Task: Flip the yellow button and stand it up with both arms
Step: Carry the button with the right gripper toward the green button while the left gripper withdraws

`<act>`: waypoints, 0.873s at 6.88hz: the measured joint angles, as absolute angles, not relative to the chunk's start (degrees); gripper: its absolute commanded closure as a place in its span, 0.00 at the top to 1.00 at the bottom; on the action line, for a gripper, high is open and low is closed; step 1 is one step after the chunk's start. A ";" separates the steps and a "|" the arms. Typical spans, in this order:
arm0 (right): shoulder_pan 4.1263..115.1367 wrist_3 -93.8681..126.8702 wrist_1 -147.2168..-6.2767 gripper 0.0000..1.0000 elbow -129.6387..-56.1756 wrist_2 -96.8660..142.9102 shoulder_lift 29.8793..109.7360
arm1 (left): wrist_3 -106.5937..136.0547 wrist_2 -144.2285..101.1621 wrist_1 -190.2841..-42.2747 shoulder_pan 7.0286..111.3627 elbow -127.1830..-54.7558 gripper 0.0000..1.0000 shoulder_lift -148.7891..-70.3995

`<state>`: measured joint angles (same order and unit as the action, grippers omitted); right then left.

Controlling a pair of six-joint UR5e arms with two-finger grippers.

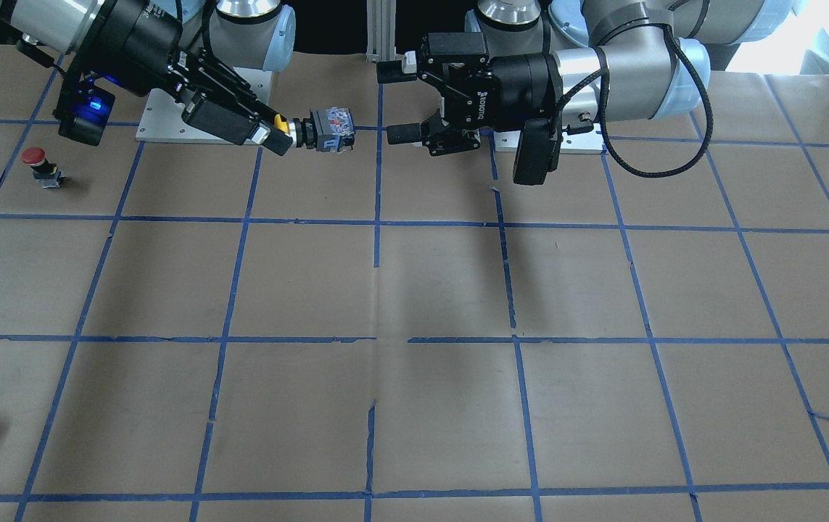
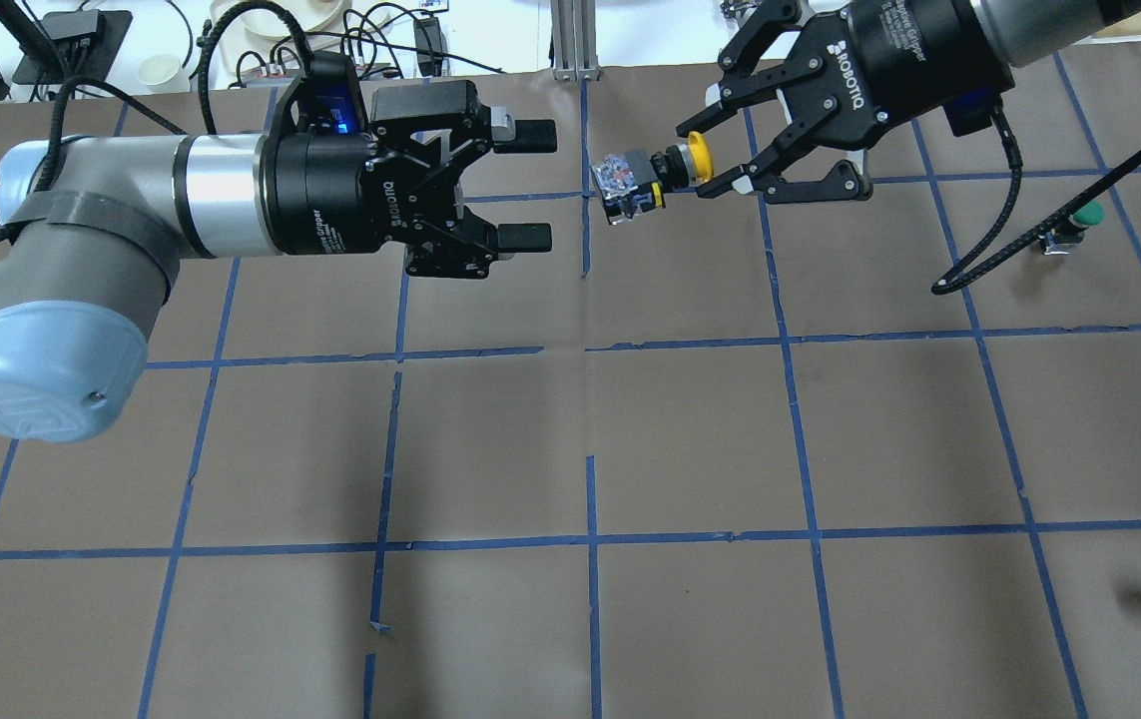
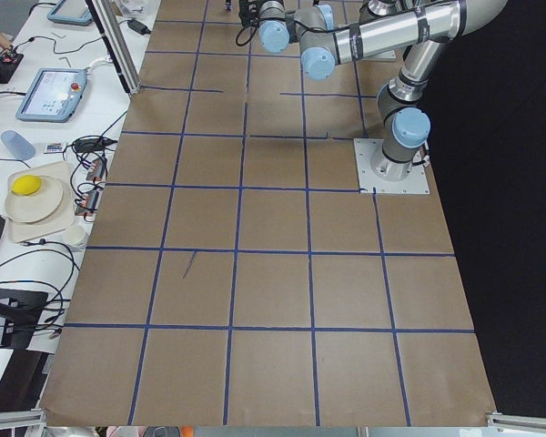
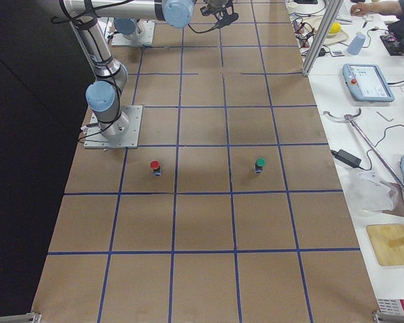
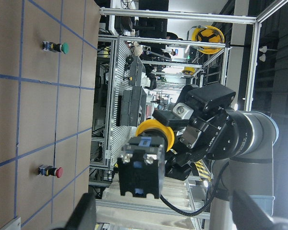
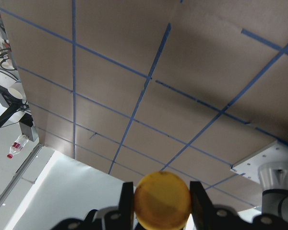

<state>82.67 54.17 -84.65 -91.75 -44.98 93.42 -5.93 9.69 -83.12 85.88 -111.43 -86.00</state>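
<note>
Gripping the yellow button (image 2: pixel 642 178) by its cap in the right hand (image 2: pixel 698 162), holding it sideways in mid-air above the surface (image 2: pixel 690 429). Drawing the blocky body away from the left hand (image 2: pixel 533 185), spread wide just beside. Judging it light, rigid, slick-capped: favouring the flat body sides.

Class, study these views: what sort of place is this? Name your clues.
Probably a robotics lab or test cell: a left arm and right arm mounted on a tape-gridded table, a teach pendant beside it, and aluminium framing with a yellow hard hat behind.
</note>
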 measured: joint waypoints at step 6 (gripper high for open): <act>73.14 -4.67 -91.98 0.21 -98.61 -80.00 93.38 | -7.56 62.02 -75.06 85.86 -103.03 1.00 -88.05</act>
